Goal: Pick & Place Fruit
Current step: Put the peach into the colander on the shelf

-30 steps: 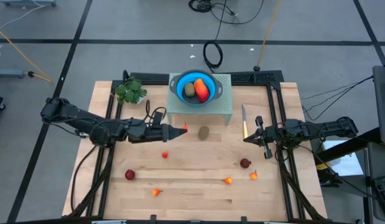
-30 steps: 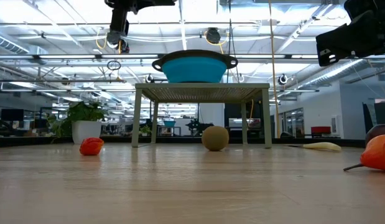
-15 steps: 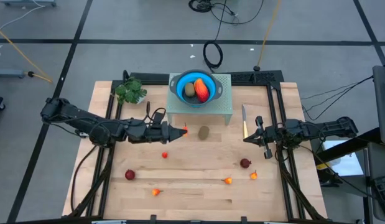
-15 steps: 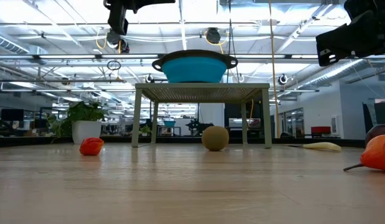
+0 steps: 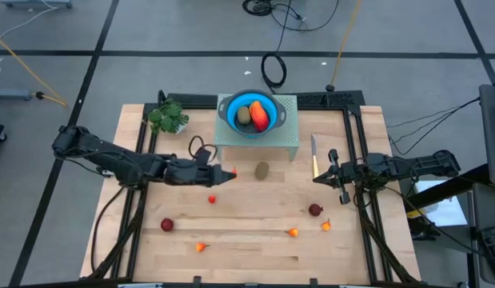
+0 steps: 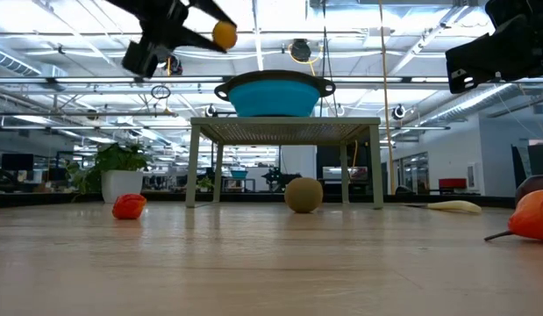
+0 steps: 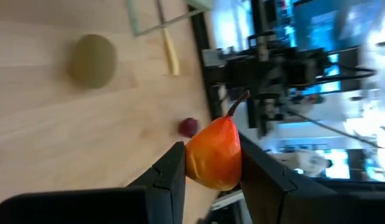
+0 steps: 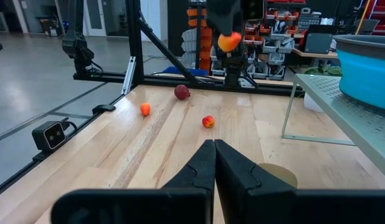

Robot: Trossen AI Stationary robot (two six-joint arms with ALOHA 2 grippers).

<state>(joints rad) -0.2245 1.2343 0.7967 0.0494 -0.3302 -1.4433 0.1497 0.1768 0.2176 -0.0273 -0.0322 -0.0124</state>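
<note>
My left gripper (image 5: 229, 171) hangs above the table, left of the stand, shut on a tiny orange-red fruit (image 7: 214, 155). The low view shows that fruit (image 6: 224, 35) high over the table. A blue bowl (image 5: 231, 108) sits on a grey-green stand (image 5: 287, 140) and holds a brown kiwi (image 5: 244, 116) and a longer orange-red piece (image 5: 260, 118). A second kiwi (image 5: 262, 170) lies on the table in front of the stand. My right gripper (image 5: 321, 178) waits shut at the table's right side. My left gripper pinches the tiny orange-red fruit by its two sides (image 7: 193, 163) between its two fingers. The fingers come from the table's left, slanting a little downward. The fruit is lifted clear of the table, its stem (image 7: 237, 104) pointing away from the gripper.
Loose on the table lie a small red fruit (image 5: 212, 199), two dark red round ones (image 5: 167, 225) (image 5: 315, 210) and tiny orange ones (image 5: 201, 247) (image 5: 293, 233) (image 5: 325, 226). A yellow-handled knife (image 5: 314, 160) lies right of the stand. A green leafy bunch (image 5: 168, 117) sits at the far left.
My left gripper has tipped its fingers downward and sunk a little, keeping its hold on the tiny orange-red fruit, which now shows in the low view. The right arm has kept still.
</note>
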